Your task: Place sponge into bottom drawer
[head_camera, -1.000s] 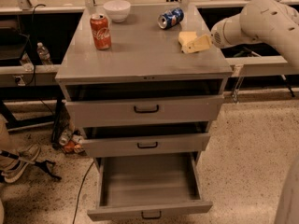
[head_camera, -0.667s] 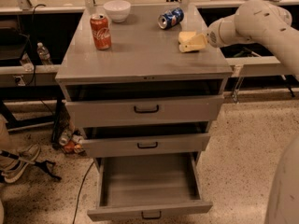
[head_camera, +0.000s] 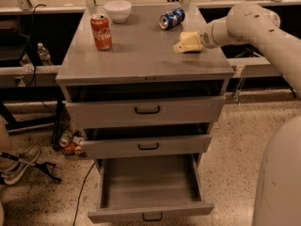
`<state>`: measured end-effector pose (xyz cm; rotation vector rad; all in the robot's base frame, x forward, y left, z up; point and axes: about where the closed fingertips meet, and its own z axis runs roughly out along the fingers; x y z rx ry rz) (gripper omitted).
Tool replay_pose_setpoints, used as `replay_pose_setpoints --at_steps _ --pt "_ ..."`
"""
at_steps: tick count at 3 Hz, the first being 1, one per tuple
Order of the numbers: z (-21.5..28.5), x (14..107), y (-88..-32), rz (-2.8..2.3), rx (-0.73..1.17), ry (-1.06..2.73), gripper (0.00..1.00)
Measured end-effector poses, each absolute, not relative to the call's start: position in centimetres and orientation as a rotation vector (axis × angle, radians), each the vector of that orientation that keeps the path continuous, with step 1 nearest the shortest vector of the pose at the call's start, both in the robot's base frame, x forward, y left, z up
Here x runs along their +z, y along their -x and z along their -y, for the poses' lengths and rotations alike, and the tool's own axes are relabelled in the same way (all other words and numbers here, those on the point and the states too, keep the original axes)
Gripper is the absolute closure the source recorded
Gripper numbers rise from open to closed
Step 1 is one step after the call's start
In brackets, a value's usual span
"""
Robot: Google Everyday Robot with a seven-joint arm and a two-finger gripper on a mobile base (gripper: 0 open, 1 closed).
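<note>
My cream gripper (head_camera: 190,40) is at the end of the white arm (head_camera: 244,22), low over the right rear part of the grey cabinet top (head_camera: 141,55). A pale-yellow block, the sponge (head_camera: 180,47), shows at the gripper's left tip, close to the top. It is not held. The bottom drawer (head_camera: 150,212) is the lowest of three and is pulled wide open. Its black handle (head_camera: 152,217) is at the front, and nothing shows inside it.
On the cabinet top stand a red cola can (head_camera: 101,31) and a white bowl (head_camera: 117,9), and a blue can (head_camera: 171,18) lies on its side. The top drawer (head_camera: 146,109) and middle drawer (head_camera: 148,146) are slightly open. Cans (head_camera: 70,142) and cables lie on the floor at left. The robot's body (head_camera: 280,182) fills the lower right.
The arm and gripper have moved a little to the left over the cabinet top, and the pale-yellow block has shifted left with them. The drawers and cans have not moved.
</note>
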<state>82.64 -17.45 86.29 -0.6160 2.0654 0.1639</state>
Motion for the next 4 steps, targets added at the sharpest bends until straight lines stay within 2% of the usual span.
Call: replay_pose_setpoints --at_steps 1,2,3,4 --pt "16.6 85.4 -83.3 -2.078 0.187 0.624 0.00" --pt "15.7 84.6 -83.8 -2.090 0.209 0.633 0.17" --pt "15.1 83.9 -84.1 -2.098 0.229 0.639 0.47" --pt "14.7 83.7 -84.1 -2.101 0.241 0.644 0.71"
